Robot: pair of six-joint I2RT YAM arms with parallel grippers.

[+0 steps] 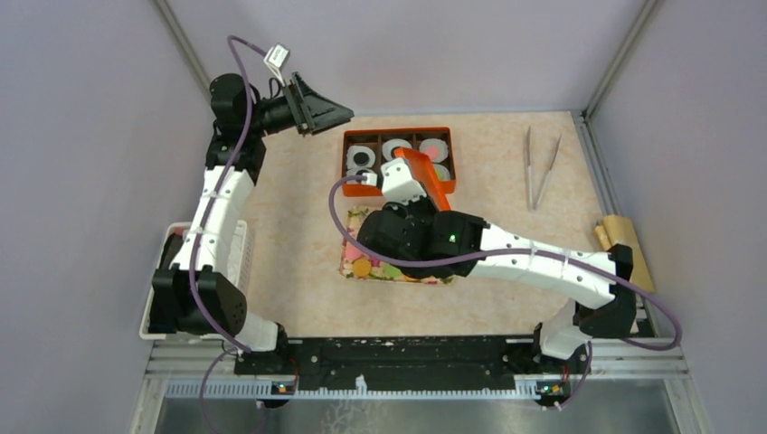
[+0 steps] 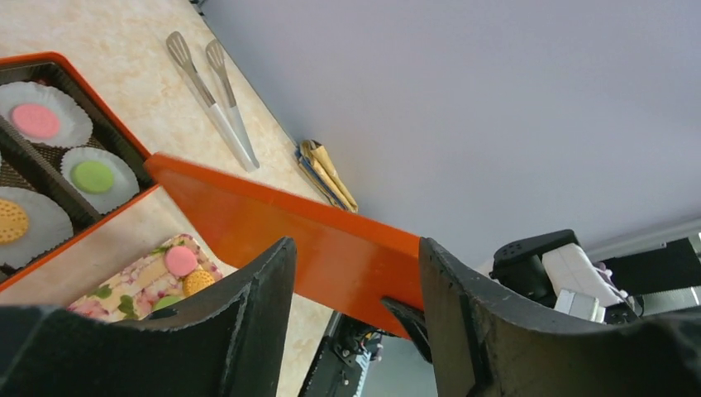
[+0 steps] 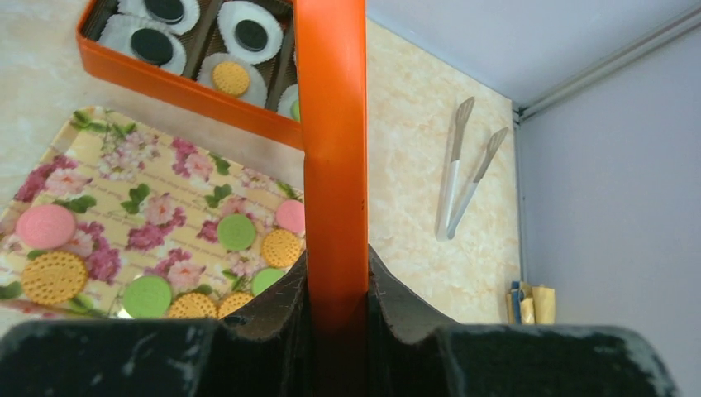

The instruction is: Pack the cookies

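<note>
Pale marbled surface (image 1: 298,262) boxed in by lilac-grey walls (image 1: 407,45). The cookies (image 3: 236,232) are split two ways: loose pink, green and orange ones on the floral tray (image 3: 165,186), just below and left of the right fingers (image 3: 299,285); the others sit in paper cups (image 3: 225,21) inside the orange box (image 3: 165,85), out beyond the fingertips. The right fingers are clamped tight on the orange lid (image 3: 333,124), which is held on edge, its long axis running straight out from them toward the box. The left fingers (image 2: 277,265) stand apart, holding nothing, raised high and well off from the tray. So the right arm is nearer the cookies yet occupied; I'd judge the lid has to be set down or handed across before any picking. Tongs (image 1: 540,167) lie beyond, off to the right of the right fingers.
</note>
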